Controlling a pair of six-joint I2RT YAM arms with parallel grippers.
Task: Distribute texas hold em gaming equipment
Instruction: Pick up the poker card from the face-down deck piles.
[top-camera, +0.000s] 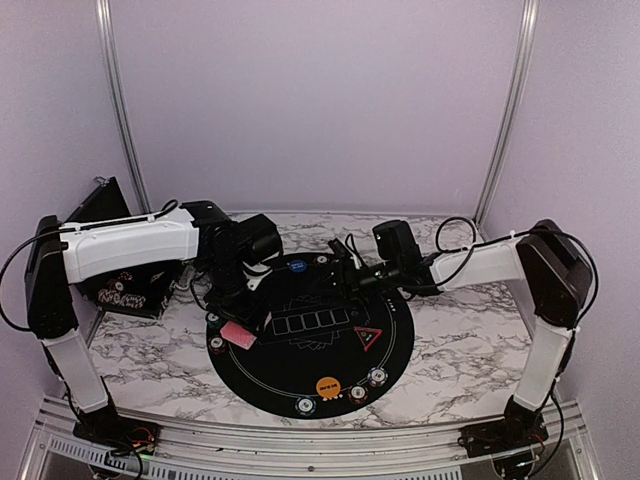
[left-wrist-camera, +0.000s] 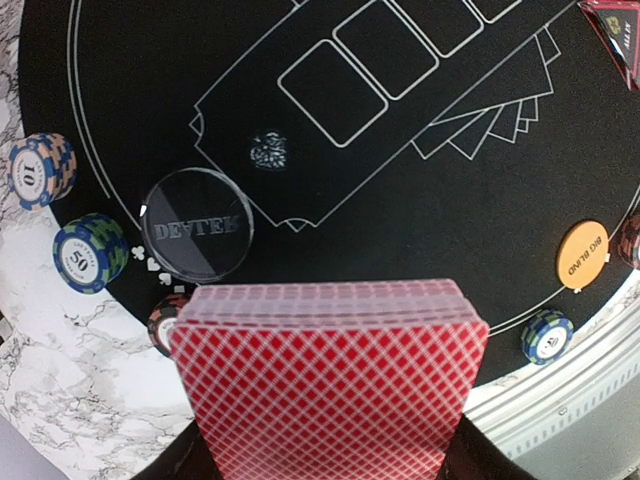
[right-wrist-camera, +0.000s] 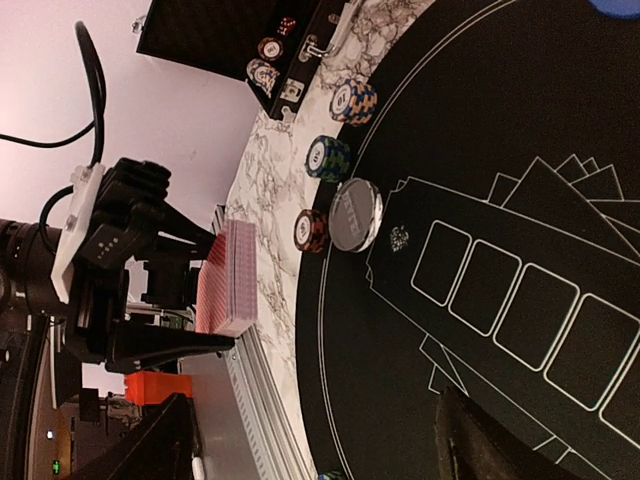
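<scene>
Card deck (left-wrist-camera: 330, 390): coated paper stock, smooth, slight sheen on the red lattice backs. Round mat (left-wrist-camera: 450, 200): matt black, soft-looking sheet, material can't be told; thin white printed lines. Dealer disc (left-wrist-camera: 197, 225): clear plastic, glossy, picks up reflections. Orange disc (left-wrist-camera: 583, 255): opaque plastic, matt. Striped chips (left-wrist-camera: 90, 253): plastic or clay composite, can't tell which; satin, with smooth label inlays. Table top (top-camera: 470, 340): marble pattern, smooth, low gloss. Front rail (top-camera: 300, 440): bare metal, dull. Arm shells (top-camera: 130, 245): smooth white plastic.
</scene>
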